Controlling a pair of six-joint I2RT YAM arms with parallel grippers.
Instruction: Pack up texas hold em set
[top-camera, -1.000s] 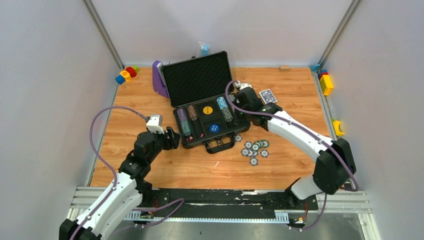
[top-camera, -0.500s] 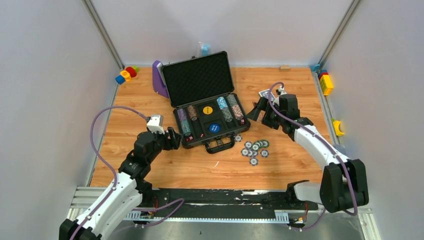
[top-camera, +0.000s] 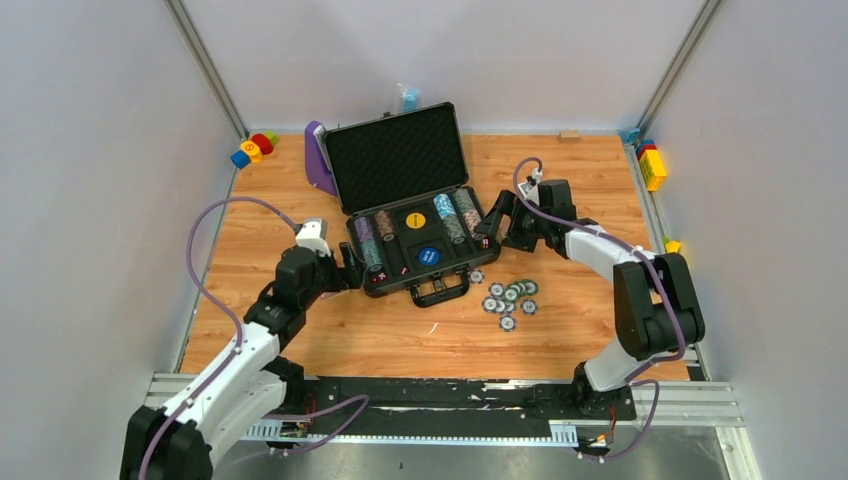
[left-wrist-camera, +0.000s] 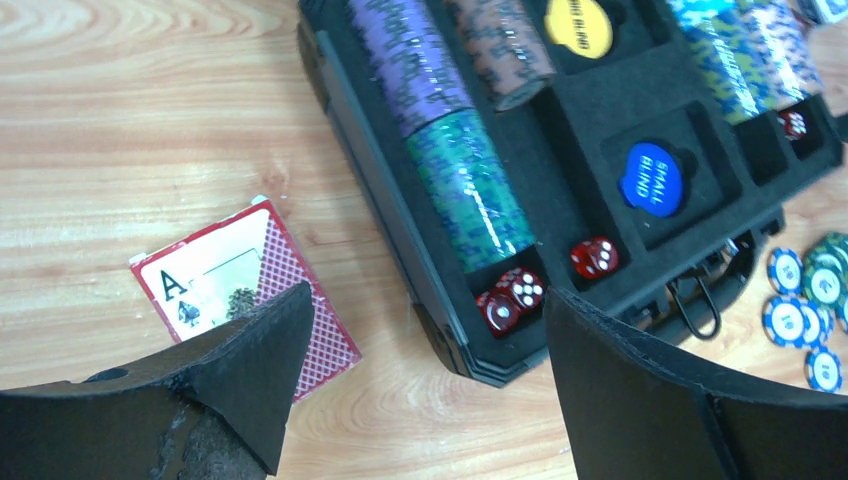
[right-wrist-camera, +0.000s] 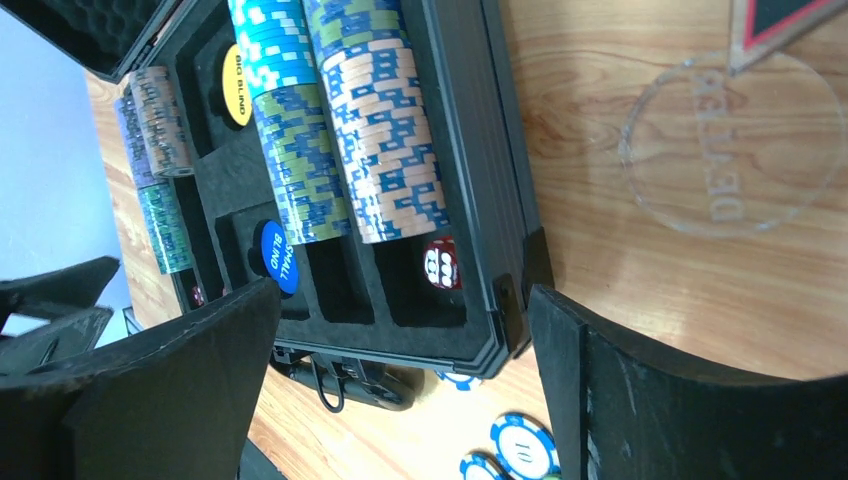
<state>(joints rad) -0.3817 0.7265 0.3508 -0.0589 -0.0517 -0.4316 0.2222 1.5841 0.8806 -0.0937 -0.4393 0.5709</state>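
The dark grey briefcase (top-camera: 395, 160) lies open mid-table, lid up, with chip rows (right-wrist-camera: 375, 140), red dice (left-wrist-camera: 510, 298) and blue (left-wrist-camera: 652, 180) and yellow (left-wrist-camera: 578, 25) blind buttons in its foam. My left gripper (top-camera: 345, 272) hangs open and empty at the case's front-left corner (left-wrist-camera: 425, 330). A red card deck (left-wrist-camera: 240, 290) lies flat beside that corner. At the case's right edge my right gripper (top-camera: 492, 225) is open and empty, over the front-right corner (right-wrist-camera: 400, 300). Loose striped chips (top-camera: 510, 298) lie right of the handle (top-camera: 440, 290). A clear dealer button (right-wrist-camera: 730, 145) rests on the wood.
A purple stand (top-camera: 318, 160) leans behind the case's left side. Coloured toy blocks sit at the back left (top-camera: 253, 150) and along the right edge (top-camera: 652, 165). Grey walls close the table on three sides.
My right gripper opened, drew back from over the case's right chip rows, and now hangs at the case's right edge. The left gripper opened wider and edged toward the case.
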